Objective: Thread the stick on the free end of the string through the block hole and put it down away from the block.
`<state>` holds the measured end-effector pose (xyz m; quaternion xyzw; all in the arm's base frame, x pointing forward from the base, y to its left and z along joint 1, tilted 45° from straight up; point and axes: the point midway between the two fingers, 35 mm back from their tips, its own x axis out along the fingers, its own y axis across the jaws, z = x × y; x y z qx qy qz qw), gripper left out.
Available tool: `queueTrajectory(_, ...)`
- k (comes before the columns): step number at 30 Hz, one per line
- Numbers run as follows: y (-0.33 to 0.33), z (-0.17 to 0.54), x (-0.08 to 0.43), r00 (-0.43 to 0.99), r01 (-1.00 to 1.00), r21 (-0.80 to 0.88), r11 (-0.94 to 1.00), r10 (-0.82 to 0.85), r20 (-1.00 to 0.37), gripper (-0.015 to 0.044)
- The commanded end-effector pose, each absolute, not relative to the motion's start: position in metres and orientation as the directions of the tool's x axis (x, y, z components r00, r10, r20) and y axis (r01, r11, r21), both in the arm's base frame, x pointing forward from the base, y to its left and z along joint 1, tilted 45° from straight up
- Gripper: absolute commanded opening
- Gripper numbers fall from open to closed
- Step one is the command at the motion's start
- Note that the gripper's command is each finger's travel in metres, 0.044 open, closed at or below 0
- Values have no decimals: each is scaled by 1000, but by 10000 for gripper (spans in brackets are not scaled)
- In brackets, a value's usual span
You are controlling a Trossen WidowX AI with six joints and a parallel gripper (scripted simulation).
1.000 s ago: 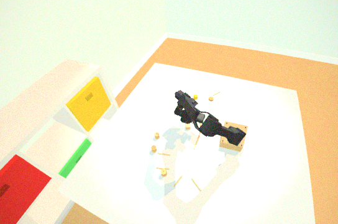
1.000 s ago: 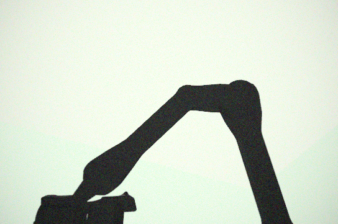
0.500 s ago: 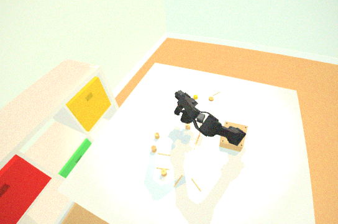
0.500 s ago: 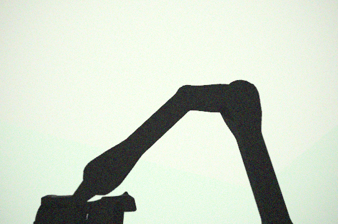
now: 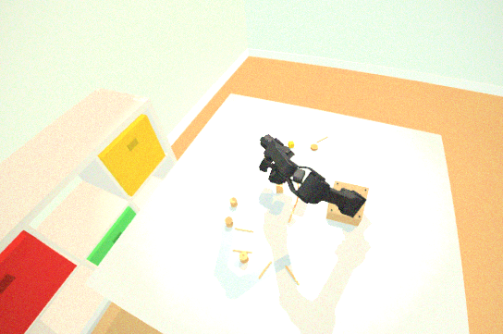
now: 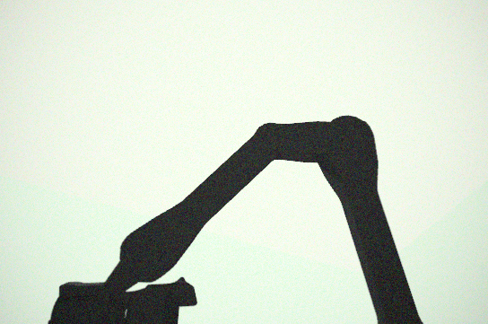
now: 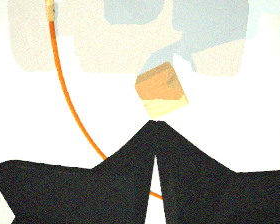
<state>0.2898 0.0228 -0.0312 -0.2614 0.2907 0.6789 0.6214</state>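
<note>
Pincer (image 5: 277,179) (image 6: 152,305) (image 7: 155,127): shut, apparently empty | string stick (image 5: 291,216) (image 7: 50,11): table (image 5: 393,271), wrist-view eleven o'clock | risk: low sweep toward twelve shoves wooden cube (image 5: 279,190) (image 7: 161,87); leftward, fingers snag string (image 5: 297,199) (image 7: 73,111).

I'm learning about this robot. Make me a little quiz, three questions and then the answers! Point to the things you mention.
1. True or false: the fingers are spread wide apart.
2. In the wrist view, what colour is the string (image 7: 70,105)?
3. In the top view, which is nearer the yellow panel (image 5: 139,160) on the shelf unit (image 5: 159,129)?
A) the wooden block with dark dots at its corners (image 5: 337,216)
B) the small yellow cube (image 5: 290,144)

Key: 1 false; 2 orange; 3 B
</note>
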Motion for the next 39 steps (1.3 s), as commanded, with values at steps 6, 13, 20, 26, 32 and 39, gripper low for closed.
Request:
queueTrajectory(6, 23, -31, 290, -91, -996, 70, -59, 692, -716, 157)
queueTrajectory(13, 23, -31, 290, -91, -996, 70, -59, 692, -716, 185)
queueTrajectory(20, 23, -31, 290, -91, -996, 70, -59, 692, -716, 2)
queueTrajectory(26, 23, -31, 290, -91, -996, 70, -59, 692, -716, 0)
queueTrajectory(32, 23, -31, 290, -91, -996, 70, -59, 692, -716, 0)
queueTrajectory(39, 35, -13, 271, -91, -996, 66, -63, 693, -716, 105)
